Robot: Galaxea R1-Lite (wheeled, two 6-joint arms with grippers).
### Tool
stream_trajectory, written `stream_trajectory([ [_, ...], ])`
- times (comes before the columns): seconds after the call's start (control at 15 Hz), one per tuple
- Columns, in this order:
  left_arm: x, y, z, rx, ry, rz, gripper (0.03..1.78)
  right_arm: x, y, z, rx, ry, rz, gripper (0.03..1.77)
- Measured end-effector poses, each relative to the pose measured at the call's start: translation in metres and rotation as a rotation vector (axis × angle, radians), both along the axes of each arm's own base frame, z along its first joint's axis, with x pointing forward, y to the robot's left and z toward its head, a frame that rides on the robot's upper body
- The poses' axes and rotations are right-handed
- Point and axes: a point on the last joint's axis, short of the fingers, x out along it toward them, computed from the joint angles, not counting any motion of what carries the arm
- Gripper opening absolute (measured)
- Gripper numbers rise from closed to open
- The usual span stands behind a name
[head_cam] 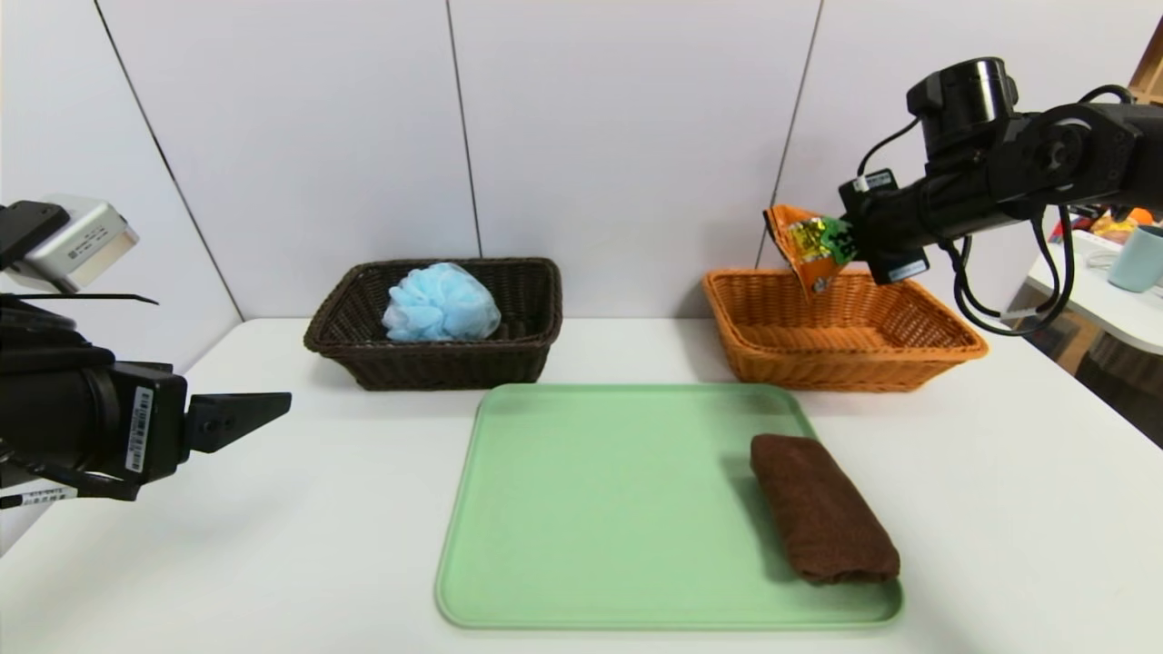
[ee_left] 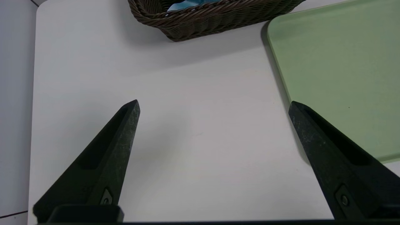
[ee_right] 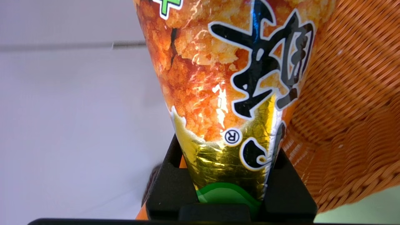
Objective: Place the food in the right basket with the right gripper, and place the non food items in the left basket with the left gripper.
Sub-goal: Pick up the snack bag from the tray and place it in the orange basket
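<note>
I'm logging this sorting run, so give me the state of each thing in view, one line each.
Right claw: shut on snack bag, above orange basket.
Snack bag: held in air.
Orange basket: nothing inside.
Dark basket: holds blue bath pouf.
Brown towel: rolled, lying on green tray.
Left claw: open, holding nothing, over table.

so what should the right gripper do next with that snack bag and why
Probably lower it a little and open. The right gripper is shut on the snack bag, which hangs above the orange basket, roughly over its back rim. The basket looks empty, so the food goes there. The left gripper waits open at the table's left; the brown towel on the green tray remains.
</note>
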Motion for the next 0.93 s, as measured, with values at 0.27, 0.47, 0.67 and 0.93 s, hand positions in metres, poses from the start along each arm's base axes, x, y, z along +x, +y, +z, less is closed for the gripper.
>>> stream_trajectory([
  [0.27, 0.000, 0.000, 0.000, 0.001, 0.000, 0.000, 1.69, 0.003, -0.006, -0.015, -0.013, 0.075, -0.021, 0.41],
  [0.47, 0.001, 0.000, 0.001, 0.001, -0.003, 0.000, 1.69, 0.004, -0.009, -0.021, -0.018, 0.109, -0.028, 0.41],
  [0.67, 0.001, 0.000, 0.001, 0.000, -0.002, 0.000, 1.69, 0.007, -0.015, -0.026, -0.017, 0.125, -0.043, 0.41],
  [0.93, 0.001, 0.000, 0.001, 0.001, -0.002, 0.000, 1.69, 0.011, -0.018, -0.033, -0.014, 0.143, -0.049, 0.41],
])
